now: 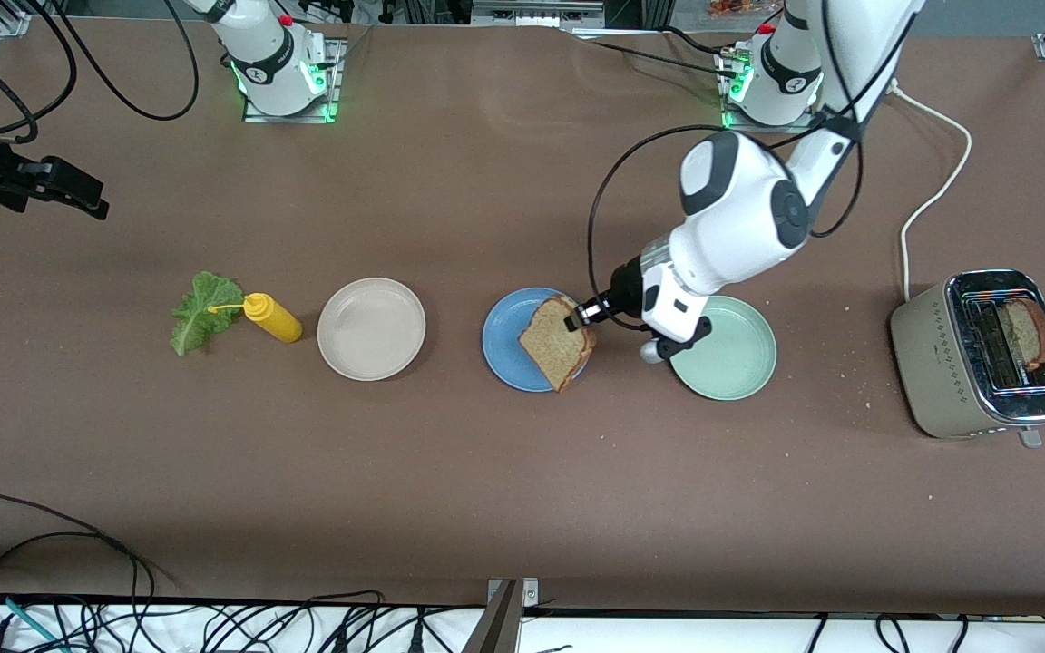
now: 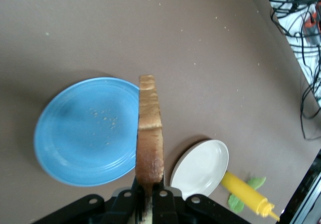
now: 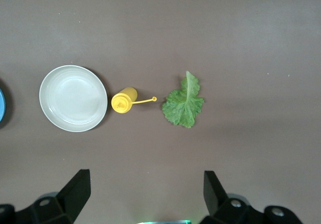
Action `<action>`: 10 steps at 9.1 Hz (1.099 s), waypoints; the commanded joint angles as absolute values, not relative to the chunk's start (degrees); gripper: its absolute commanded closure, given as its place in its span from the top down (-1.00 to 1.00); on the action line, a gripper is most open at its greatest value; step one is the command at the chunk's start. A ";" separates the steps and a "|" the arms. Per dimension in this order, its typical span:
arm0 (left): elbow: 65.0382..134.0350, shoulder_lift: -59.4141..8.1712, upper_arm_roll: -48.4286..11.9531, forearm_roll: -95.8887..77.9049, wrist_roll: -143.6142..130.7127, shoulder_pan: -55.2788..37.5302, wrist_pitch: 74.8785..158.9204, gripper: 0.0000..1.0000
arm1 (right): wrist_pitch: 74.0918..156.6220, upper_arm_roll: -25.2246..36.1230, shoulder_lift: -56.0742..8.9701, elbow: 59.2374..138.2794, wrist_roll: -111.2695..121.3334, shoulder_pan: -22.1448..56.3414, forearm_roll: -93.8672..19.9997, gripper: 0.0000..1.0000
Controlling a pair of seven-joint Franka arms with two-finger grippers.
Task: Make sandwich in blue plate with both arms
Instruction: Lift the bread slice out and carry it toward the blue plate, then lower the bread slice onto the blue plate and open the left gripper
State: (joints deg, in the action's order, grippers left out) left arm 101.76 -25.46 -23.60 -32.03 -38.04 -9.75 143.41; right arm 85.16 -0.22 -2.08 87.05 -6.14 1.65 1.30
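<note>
light: bright, even overhead; shadows: soft, short; glare: toaster top; focus: sharp

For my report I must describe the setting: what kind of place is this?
Probably a robotics lab set up as a mock kitchen: two arms bolted to a brown table, loose cables along its edge, plus a toaster and the blue plate.

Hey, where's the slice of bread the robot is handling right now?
The bread slice is clamped in the left gripper, held over the blue plate at its edge toward the mint-green plate, as the front view shows.
</note>
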 commanded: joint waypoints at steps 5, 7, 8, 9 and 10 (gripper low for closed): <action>100.72 -33.57 -22.68 -33.66 -42.62 -17.14 154.07 -1.00 | 83.85 0.09 -1.85 86.40 -6.50 1.58 0.35 1.00; 100.72 -34.36 -22.50 -33.66 -42.71 -17.93 154.07 -1.00 | 83.58 0.09 -1.85 86.40 -6.59 1.49 0.35 1.00; 100.64 -34.71 -22.41 -33.49 -42.89 -17.93 154.07 -1.00 | 83.58 0.09 -1.93 86.40 -6.50 1.49 0.35 1.00; 100.63 -35.06 -22.33 -33.23 -42.98 -17.93 154.07 -1.00 | 83.67 0.09 -1.93 86.40 -6.50 1.49 0.35 1.00; 100.63 -35.16 -22.32 -33.22 -42.89 -17.93 154.07 -1.00 | 83.67 0.09 -1.93 86.40 -6.50 1.49 0.35 1.00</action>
